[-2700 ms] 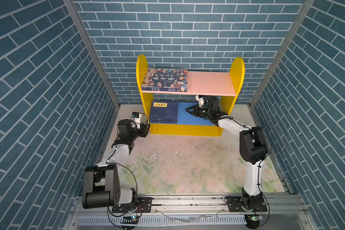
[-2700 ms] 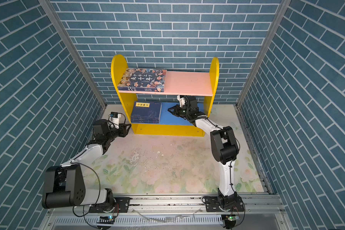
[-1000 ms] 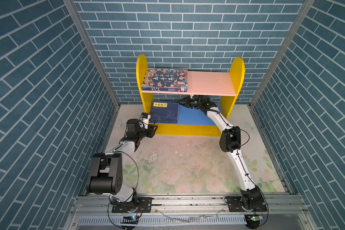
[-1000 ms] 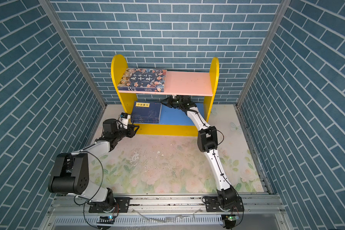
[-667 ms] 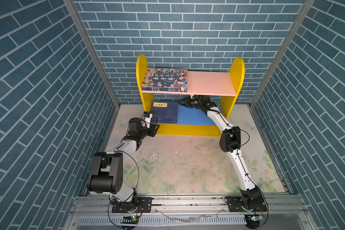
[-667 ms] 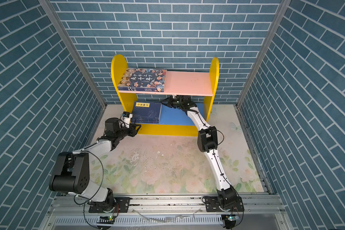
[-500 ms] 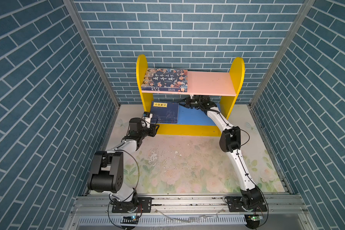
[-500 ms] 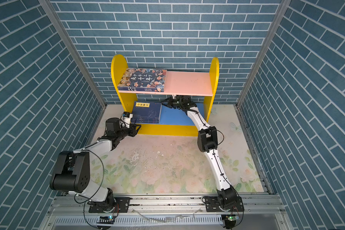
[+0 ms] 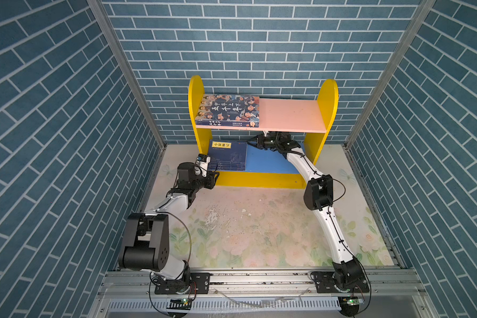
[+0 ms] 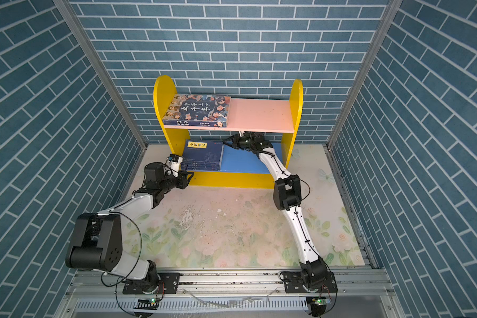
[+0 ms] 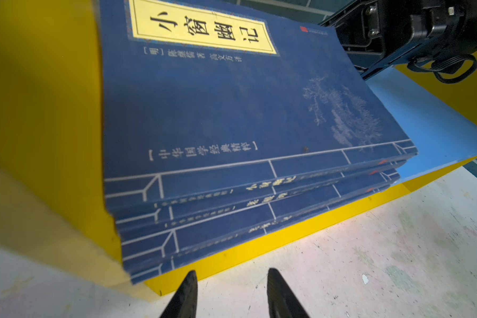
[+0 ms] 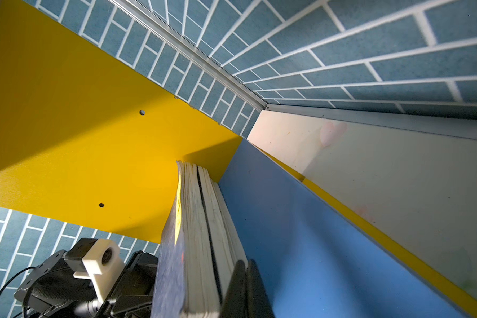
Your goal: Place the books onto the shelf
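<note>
The shelf (image 9: 328, 110) (image 10: 296, 104) stands against the back wall. A large book with cartoon faces (image 9: 229, 110) (image 10: 197, 110) lies on the left of its pink upper board. Several navy books (image 9: 227, 157) (image 10: 203, 155) (image 11: 232, 110) are stacked on the left of the blue lower board (image 11: 424, 124), their spines slightly past its front edge. My left gripper (image 9: 215, 176) (image 11: 232, 275) is open and empty, held above the floor just in front of the stack. My right gripper (image 9: 249, 143) (image 12: 245, 264) is shut under the pink board, its tips against the stack's page edges (image 12: 201, 220).
The shelf's yellow side panel (image 12: 80, 137) stands just left of the stack. Blue brick walls close in on three sides. A floral mat (image 9: 259, 225) covers the floor in front of the shelf. The right half of the pink board (image 9: 289, 115) is bare.
My left gripper has crept closer to the shelf's front, by the stack's spines. My right gripper has reached further left under the pink board, up to the stack's side.
</note>
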You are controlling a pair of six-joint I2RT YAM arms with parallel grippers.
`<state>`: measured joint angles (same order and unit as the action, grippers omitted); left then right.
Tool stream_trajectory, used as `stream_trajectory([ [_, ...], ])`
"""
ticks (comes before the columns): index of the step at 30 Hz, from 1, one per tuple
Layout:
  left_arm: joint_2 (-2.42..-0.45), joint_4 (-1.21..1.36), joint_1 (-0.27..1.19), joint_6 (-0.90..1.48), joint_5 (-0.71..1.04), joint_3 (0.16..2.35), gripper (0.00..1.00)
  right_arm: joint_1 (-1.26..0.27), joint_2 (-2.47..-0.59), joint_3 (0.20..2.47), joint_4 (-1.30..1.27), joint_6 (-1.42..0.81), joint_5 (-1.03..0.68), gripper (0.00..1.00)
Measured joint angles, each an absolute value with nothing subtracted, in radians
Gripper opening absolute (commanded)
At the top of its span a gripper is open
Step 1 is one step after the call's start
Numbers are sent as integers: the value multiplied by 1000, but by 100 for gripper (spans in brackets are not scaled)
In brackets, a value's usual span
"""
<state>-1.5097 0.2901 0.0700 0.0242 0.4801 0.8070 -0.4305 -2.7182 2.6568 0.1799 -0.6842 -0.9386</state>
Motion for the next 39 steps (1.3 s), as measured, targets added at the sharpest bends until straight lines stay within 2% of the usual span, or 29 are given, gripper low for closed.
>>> stream_trajectory([
  [27,-1543,243,71,26,456,851,43,-431,-2718,2635,147,-701,-955,6],
  [30,-1545,240,71,30,456,852,43,-430,-2717,2629,137,-700,-955,10],
  [34,-1544,237,71,29,456,852,43,-427,-2690,2578,120,-697,-943,21],
  [39,-1478,207,70,7,449,837,45,-413,-2604,2452,139,-679,-888,24],
])
